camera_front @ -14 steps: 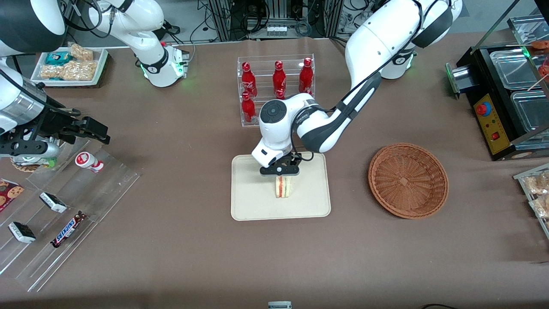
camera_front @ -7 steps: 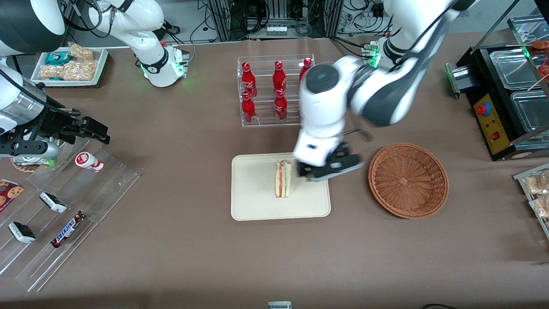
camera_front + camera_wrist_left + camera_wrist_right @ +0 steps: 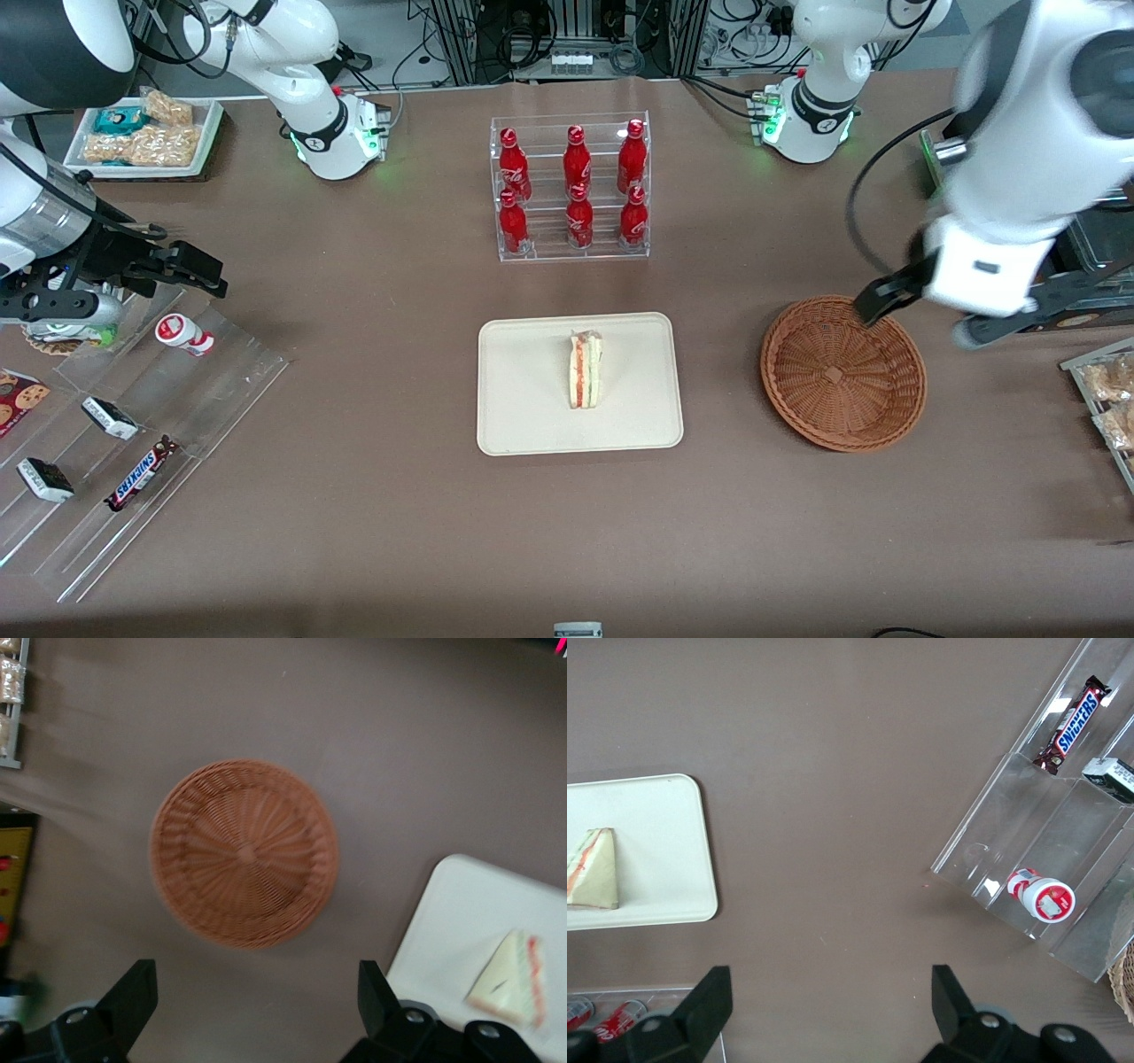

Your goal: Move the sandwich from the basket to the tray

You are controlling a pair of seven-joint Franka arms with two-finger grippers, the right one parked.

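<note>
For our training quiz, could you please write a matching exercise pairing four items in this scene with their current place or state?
Column one:
1. sandwich
2. basket
3. gripper
4. red bottles

Column two:
A. holds nothing
B. in a clear rack
C. on the tray
D. jaws open, above the table beside the basket, toward the working arm's end

Pairs: 1-C, 2-A, 3-D, 4-B

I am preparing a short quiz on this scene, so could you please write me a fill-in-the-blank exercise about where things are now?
1. The sandwich rests on the ____.
2. The woven basket holds ____.
3. The left arm's gripper hangs above the table beside the basket with its fingers ____.
4. The clear rack farther from the front camera than the tray holds six red ____.

Missing words: tray; nothing; open; bottles
</note>
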